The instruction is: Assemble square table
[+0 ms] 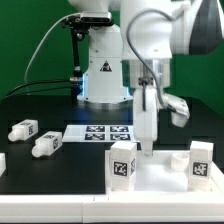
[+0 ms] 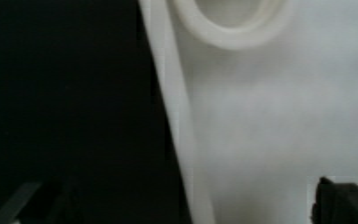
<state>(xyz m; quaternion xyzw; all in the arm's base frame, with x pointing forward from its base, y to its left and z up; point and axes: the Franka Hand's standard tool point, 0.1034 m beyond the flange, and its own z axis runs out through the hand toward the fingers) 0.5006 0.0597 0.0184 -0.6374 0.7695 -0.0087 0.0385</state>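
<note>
- At the exterior view's left, the far leg (image 1: 22, 128) and the near leg (image 1: 47, 145) are lying on their sides on the black table (image 1: 60, 178). Both are short, chunky white blocks, each showing a black-and-white square tag.
- Beside them, the marker board (image 1: 100, 132) is lying flat, its tags too small to read.
- Behind it, the arm (image 1: 150, 40) is rising from a white base that is wearing a triangle sign (image 1: 103, 68). I can't make out its mark.
- At the front, the slab (image 1: 160, 182) is sitting with the tagged leg (image 1: 122, 162) and the right leg (image 1: 201, 160) standing upright on it.
- The gripper (image 1: 146, 150) is hanging straight down between those two legs, just over the slab. From here I can't tell whether it is touching.
- Only the wrist view is showing the claw's spread. Its dark fingertips (image 2: 25, 200) are standing wide apart, gripping nothing.
- Up close, the slab (image 2: 265, 130) is looking smooth and matte, with a round hollow (image 2: 229, 20) and a straight edge against the dark table (image 2: 69, 100).
</note>
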